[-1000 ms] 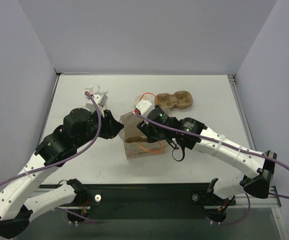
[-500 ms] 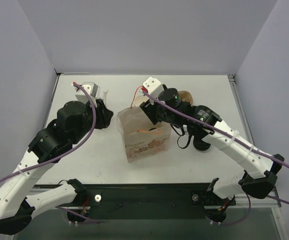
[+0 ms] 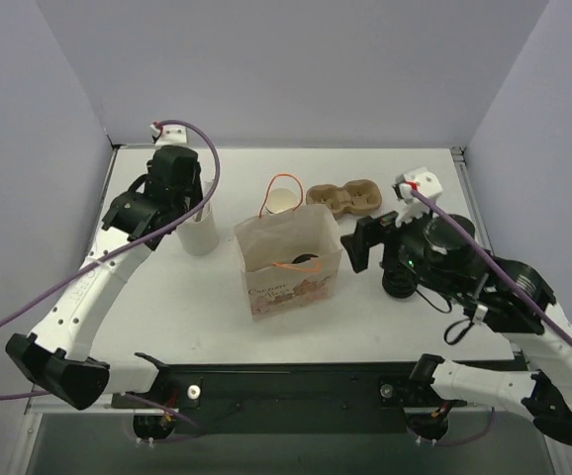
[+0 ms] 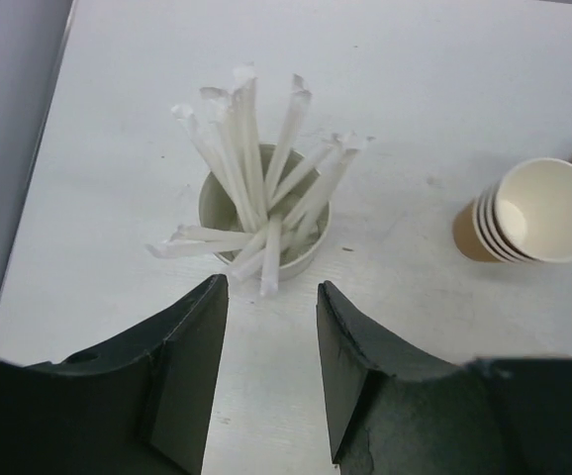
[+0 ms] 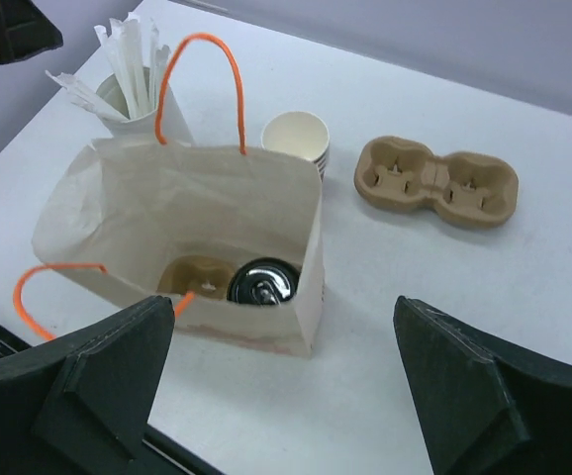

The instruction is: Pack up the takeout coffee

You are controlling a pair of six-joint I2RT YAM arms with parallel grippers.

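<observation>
The left claw (image 4: 271, 289) is at the far left of the table (image 3: 167, 317). It is open part way and has nothing in it. It hangs over a cup of straws (image 4: 262, 203), and the straws are in white paper wraps.

In the middle stands a brown paper bag (image 5: 197, 208) with orange handles, open at the top. The takeout coffee (image 5: 266, 283) is down inside the bag, at the bottom, on the right side. Only its black lid shows. It sits in a brown holder (image 5: 192, 277) that lies in the bag.

Just behind the bag, on the far side, is a stack of tan cups (image 5: 297, 137), white inside. To the right of the stack lies a brown cup tray (image 5: 434, 183) with two round holes.

The right claw (image 5: 281, 327) is up to the right of the bag. Its two fingers are spread very wide, and it holds nothing.
</observation>
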